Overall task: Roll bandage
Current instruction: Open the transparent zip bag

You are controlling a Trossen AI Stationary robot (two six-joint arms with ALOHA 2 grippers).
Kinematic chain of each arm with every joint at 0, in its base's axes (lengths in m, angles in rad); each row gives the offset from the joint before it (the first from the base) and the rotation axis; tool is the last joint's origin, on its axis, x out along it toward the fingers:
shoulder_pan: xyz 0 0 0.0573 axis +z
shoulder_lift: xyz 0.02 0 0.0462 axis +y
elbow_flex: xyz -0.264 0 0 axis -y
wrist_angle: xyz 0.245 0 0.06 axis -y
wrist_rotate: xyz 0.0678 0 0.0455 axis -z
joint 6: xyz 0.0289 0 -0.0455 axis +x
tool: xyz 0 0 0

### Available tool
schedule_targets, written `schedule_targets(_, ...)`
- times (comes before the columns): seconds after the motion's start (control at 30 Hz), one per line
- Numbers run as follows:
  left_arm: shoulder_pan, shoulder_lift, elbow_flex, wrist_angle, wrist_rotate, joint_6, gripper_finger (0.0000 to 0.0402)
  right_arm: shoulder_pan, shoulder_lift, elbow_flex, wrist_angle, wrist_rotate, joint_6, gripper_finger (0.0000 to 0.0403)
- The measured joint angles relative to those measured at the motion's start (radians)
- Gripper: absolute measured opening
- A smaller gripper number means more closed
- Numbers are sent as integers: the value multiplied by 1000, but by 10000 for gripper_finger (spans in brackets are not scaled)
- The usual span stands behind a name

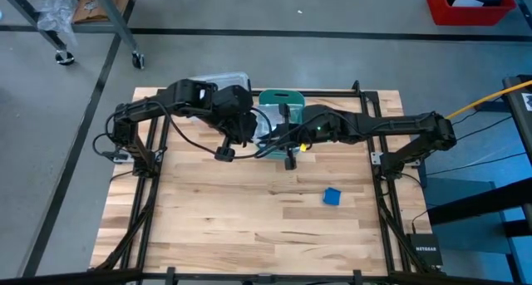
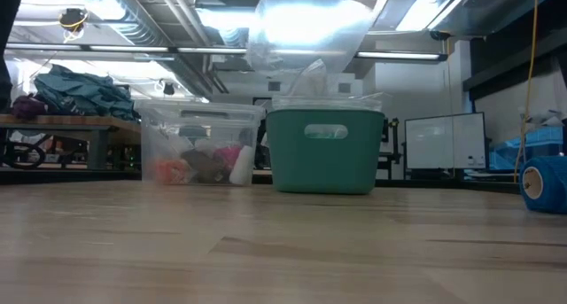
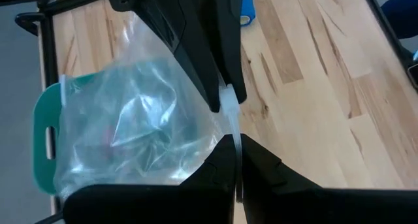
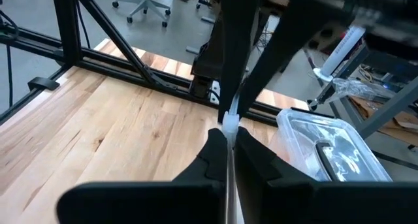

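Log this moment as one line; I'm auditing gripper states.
left gripper: shut on clear plastic bag | right gripper: shut on same bag, over teal basket | bandage: rolled, on table

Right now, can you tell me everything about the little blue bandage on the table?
The bandage is a small, bright blue roll of soft-looking fabric, wound up and lying alone on the bare wooden table, near its right side. Nothing touches it: both grippers are up near the teal basket, away from it.
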Motion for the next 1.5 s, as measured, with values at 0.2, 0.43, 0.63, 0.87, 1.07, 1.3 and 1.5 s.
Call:
schedule_targets(0.2,0,-6,0,-19,-5,-1,0,0,0,0,-28,-6,0,11)
schedule_targets(0.43,0,-8,0,-20,-7,-2,0,0,0,0,-28,-6,0,12)
schedule_targets(0.63,-1,-11,0,-27,-8,1,0,0,0,-1,19,-7,2,49)
schedule_targets(0.87,-1,-10,0,-16,-8,1,0,0,-1,-1,23,-7,3,89)
schedule_targets(1.07,-1,-10,0,24,-7,6,0,0,-1,-1,29,11,30,103)
schedule_targets(1.3,-1,-10,0,36,2,14,0,0,-1,-1,31,28,27,103)
schedule_targets(1.5,-1,-9,0,35,4,15,0,0,-1,-2,31,27,26,79)
